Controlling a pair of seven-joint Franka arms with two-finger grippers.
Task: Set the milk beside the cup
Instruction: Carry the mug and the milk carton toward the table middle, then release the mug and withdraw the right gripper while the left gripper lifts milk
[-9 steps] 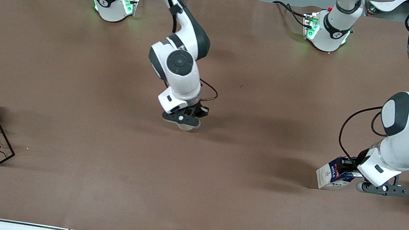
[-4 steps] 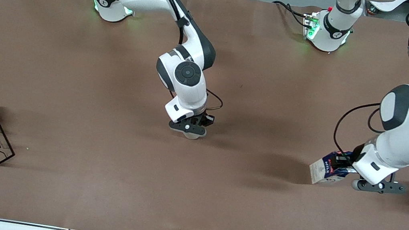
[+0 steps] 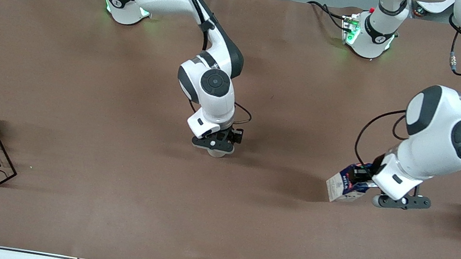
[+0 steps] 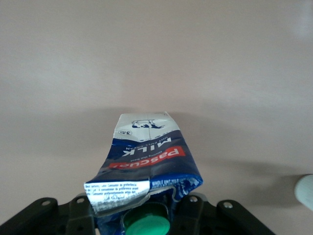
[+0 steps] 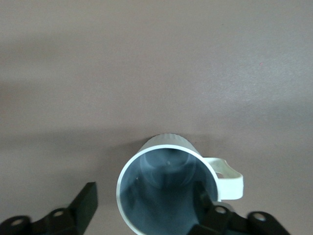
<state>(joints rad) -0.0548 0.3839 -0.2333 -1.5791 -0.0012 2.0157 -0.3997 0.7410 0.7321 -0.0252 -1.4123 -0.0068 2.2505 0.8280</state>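
The left gripper carries the tilted dark-blue and white milk carton, jaws clamped on it, above the brown worktop toward the left arm's end, well apart from the small beige-grey cup, which stands mid-worktop with one finger of the spread-jawed right gripper inside its rim, so the carry and the set-down remain.

Around the cup the brown table is lying bare toward both ends and toward the front camera; the right gripper is sitting over the cup, blocking it from above; the milk, in the left gripper, is hanging well apart from the cup toward the left arm's end.
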